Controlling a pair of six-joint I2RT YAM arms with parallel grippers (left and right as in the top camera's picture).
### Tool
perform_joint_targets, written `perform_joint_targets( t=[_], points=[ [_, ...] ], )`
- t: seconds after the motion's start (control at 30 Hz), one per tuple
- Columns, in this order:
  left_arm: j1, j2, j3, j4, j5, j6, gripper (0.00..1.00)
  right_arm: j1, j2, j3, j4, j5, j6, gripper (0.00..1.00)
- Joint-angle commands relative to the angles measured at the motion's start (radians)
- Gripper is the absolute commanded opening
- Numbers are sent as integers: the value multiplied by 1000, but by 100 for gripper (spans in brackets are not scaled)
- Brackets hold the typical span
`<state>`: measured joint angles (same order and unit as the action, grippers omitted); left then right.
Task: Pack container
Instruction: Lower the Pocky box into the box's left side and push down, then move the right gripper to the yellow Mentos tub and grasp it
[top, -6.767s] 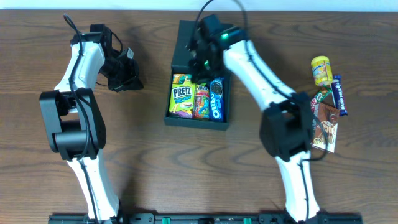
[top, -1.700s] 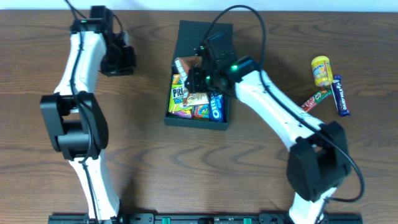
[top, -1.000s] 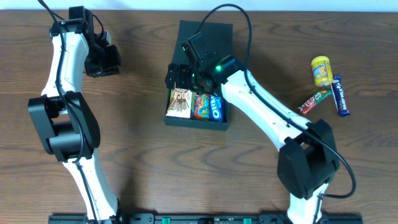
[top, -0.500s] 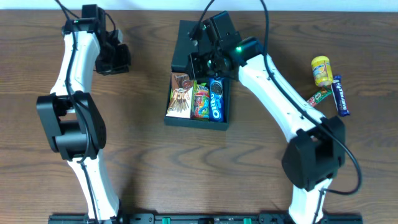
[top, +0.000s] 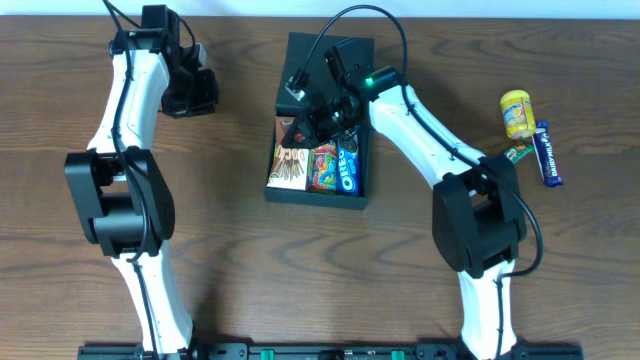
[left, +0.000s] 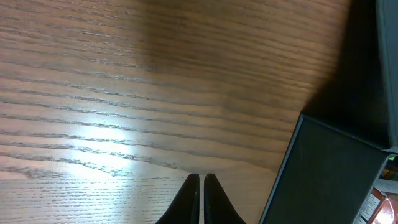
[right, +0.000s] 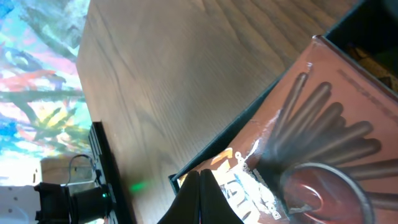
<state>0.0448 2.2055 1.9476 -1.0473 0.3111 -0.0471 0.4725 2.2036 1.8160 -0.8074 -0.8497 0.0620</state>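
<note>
The container (top: 283, 192) is a dark box in the middle of the table, its flap lid (top: 345, 50) folded open at the back. Inside lie a brown chocolate-stick box (top: 291, 165), a colourful packet (top: 323, 168) and a blue Oreo pack (top: 348, 170). My right gripper (top: 312, 125) hovers shut and empty over the container's back left part. In the right wrist view the shut gripper (right: 200, 180) is just above the brown chocolate-stick box (right: 317, 124). My left gripper (top: 198, 95) is shut over bare wood left of the container. In the left wrist view the shut gripper (left: 200, 182) is beside the container (left: 329, 174).
At the right side of the table lie a yellow can (top: 516, 112), a blue bar (top: 544, 152) and a red-green bar (top: 517, 153). The right arm (top: 420, 120) stretches across from the container toward them.
The right gripper has gone from open to shut and shifted over the container's back; the brown box now lies flat inside. The left arm has moved slightly right.
</note>
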Motion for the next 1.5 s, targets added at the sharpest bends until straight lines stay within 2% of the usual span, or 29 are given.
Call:
perform_joint_targets(
  t=[0.0,0.6,0.7,0.87,1.0,1.07,1.3,1.47],
  points=[
    [3,-14,19,-3,3,18,6,9,21,-2,-1,3,-41,1],
    [3,-14,19,-13,4,18,6,7,92,-4,-5,37,-41,1],
    [3,-14,19,-13,3,18,6,-4,91,11,-5,-13,-41,1],
    [3,-14,19,-15,3,18,6,-63,38,85,-8,-148,-42,1],
    [3,-14,19,-15,3,18,6,-130,-58,130,-8,-140,-89,1],
    [3,-14,19,-15,3,18,6,-178,-115,134,-10,-67,-93,1],
    [-3,-14,19,-15,4,18,6,-356,-214,134,-146,464,-44,1],
    [-15,-14,19,-15,4,18,6,-473,-212,130,-235,632,-40,1]
  ],
)
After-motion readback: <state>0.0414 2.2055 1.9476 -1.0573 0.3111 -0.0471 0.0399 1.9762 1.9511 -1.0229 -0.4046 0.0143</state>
